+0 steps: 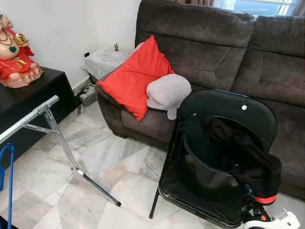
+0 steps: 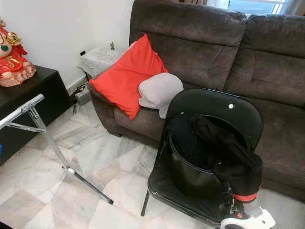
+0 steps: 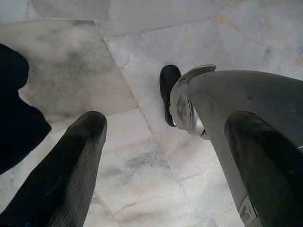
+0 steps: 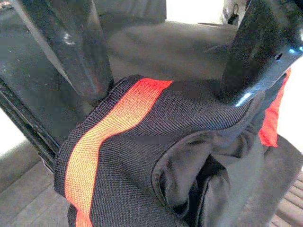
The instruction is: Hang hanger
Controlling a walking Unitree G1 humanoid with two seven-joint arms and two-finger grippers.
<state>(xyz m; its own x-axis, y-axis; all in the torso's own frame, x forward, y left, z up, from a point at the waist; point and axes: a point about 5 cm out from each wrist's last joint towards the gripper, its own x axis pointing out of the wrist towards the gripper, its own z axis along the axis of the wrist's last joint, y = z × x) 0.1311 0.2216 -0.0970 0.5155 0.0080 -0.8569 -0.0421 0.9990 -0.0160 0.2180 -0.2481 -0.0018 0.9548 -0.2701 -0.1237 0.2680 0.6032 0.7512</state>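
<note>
Blue hanger [image 1: 6, 168]: far left, beside the rack [image 1: 52, 136]. Black chair [image 1: 238, 112] with bucket [image 1: 205, 174] and jacket [image 1: 248, 162] before the sofa [image 1: 214, 43]. Right gripper [image 4: 165, 85]: fingers spread, straddling the jacket's orange-striped hem. Left gripper [image 3: 161, 156]: open, empty, above floor [image 3: 142, 56].

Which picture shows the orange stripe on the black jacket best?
The right wrist view: the orange stripe runs big and sharp across the black jacket, right at the right gripper. Both eye views show it as a thin band low on the jacket over the chair. The left wrist view faces floor.
</note>
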